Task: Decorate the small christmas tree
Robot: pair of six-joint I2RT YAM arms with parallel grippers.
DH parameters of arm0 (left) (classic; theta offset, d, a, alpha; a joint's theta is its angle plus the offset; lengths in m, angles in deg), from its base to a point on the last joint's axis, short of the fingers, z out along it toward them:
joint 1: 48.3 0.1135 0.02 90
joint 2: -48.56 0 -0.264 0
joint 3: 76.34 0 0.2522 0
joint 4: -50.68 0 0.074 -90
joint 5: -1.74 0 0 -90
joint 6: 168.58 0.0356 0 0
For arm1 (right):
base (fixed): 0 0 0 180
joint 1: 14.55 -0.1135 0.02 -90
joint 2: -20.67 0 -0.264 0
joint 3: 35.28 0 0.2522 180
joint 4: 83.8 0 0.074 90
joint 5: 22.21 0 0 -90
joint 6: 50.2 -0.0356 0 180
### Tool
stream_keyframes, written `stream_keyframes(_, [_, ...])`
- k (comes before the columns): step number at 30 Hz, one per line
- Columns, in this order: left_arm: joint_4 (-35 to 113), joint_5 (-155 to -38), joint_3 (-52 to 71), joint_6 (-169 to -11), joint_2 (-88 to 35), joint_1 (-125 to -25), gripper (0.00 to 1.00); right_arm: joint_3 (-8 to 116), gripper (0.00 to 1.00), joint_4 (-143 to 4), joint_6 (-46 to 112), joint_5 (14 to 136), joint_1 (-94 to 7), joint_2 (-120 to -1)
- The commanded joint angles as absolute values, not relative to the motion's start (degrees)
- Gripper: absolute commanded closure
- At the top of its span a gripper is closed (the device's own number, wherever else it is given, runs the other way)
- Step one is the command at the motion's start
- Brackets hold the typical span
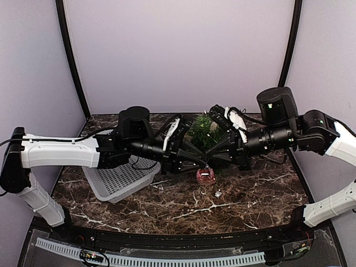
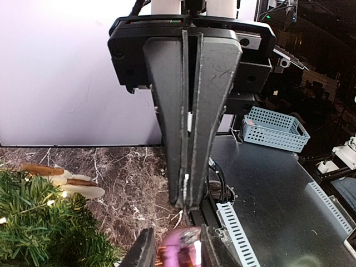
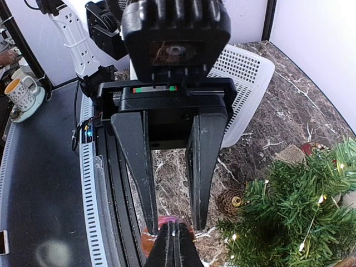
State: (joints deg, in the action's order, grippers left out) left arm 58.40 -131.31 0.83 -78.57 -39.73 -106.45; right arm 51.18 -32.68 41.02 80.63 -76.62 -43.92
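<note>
Marble worktop [image 1: 250, 194], tree [image 1: 203, 130] at 12 o'clock, your left jaws closing on pink bauble [image 1: 206, 176] at its 6 o'clock, your right jaws shut.

Both arms reach inward over the dark marbled worktop [image 1: 250, 194]. The left gripper [image 1: 201, 162] and the right gripper [image 1: 216, 159] meet tip to tip just in front of the small christmas tree [image 1: 203, 130]. A pink bauble [image 1: 206, 176] sits at their tips. A white perforated basket [image 1: 119, 181] lies below the left arm.
</note>
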Motion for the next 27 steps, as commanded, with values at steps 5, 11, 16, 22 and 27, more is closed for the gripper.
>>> stream_keyframes(5, [60.71,-132.55,1.84,-78.28,-39.48,-106.83,0.72,51.25,1.0,-33.44,41.21,80.64,-76.26,-43.93])
stream_keyframes(11, [61.07,-132.36,1.93,-78.32,-39.56,-106.82,0.73,51.16,1.0,-33.39,41.21,80.55,-76.24,-43.82])
stream_keyframes(16, [61.25,-132.83,2.02,-79.48,-39.52,-106.82,0.81,51.1,1.0,-33.22,41.21,80.53,-76.22,-43.55])
stream_keyframes(22, [61.49,-133.1,2.41,-80.14,-40.37,-106.83,0.84,50.98,1.0,-33.16,41.21,80.1,-76.21,-43.4])
stream_keyframes(27, [61.32,-132.34,2.63,-80.17,-40.58,-106.8,0.89,50.9,1.0,-33.07,41.21,79.92,-76.22,-43.31])
